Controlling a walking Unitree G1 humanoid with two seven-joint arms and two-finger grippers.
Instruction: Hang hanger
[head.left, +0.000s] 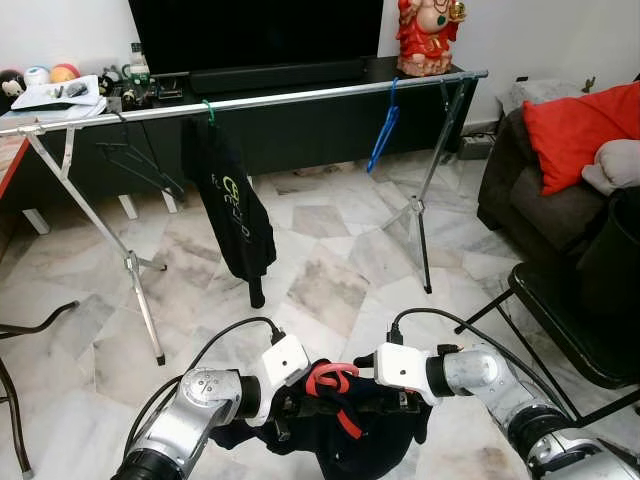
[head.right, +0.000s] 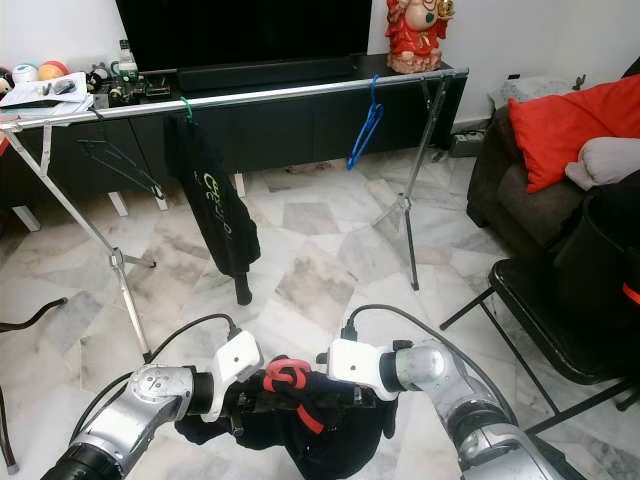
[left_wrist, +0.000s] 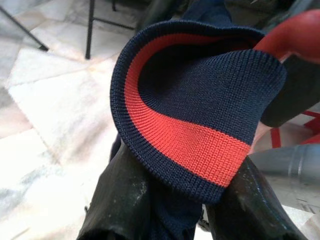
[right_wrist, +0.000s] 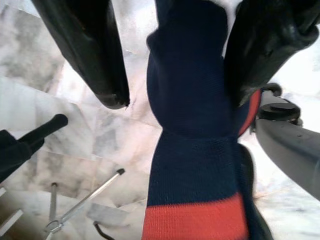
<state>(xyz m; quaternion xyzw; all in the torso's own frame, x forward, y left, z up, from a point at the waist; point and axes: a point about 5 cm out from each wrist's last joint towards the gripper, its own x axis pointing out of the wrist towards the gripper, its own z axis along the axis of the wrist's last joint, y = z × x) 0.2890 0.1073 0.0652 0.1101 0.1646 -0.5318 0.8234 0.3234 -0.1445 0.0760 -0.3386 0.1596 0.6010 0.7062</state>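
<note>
left gripper (left_wrist: 172, 210): low in front of the robot, its two black fingers (left_wrist: 120, 200) pinched on the ribbed hem of the navy garment, cloth bunched between them.
right gripper (right_wrist: 175, 70): facing the left one, close to it. its fingers stand apart, with a fold of the same garment hanging down through the gap; the cloth lies against one finger, and i cannot tell whether it is truly pinched.
navy garment (head.left: 380, 425): dark knit with a red-orange band (left_wrist: 200, 145) along the hem, held up between both grippers above the marble floor (head.left: 330, 270) (it sags in a heap below them).
red hanger (head.left: 332, 380): its curled hook sits on top of the garment, right between the two grippers; the rest of it runs down into the cloth.
rail (head.left: 300, 97): a silver bar on folding legs, across the room ahead of the robot, well apart from the grippers.
on the rail: a black shirt (head.left: 232, 205) on a green hook, a bare black hanger (head.left: 135, 160) to its left, and a blue hanger (head.left: 384, 130) towards the right end.
behind the rail: a low black tv stand (head.left: 300, 75) with a dark screen and a red figurine (head.left: 428, 35).
right side: a dark sofa with a red cushion (head.left: 575, 125), and a black chair (head.left: 570, 320) nearer the robot.
</note>
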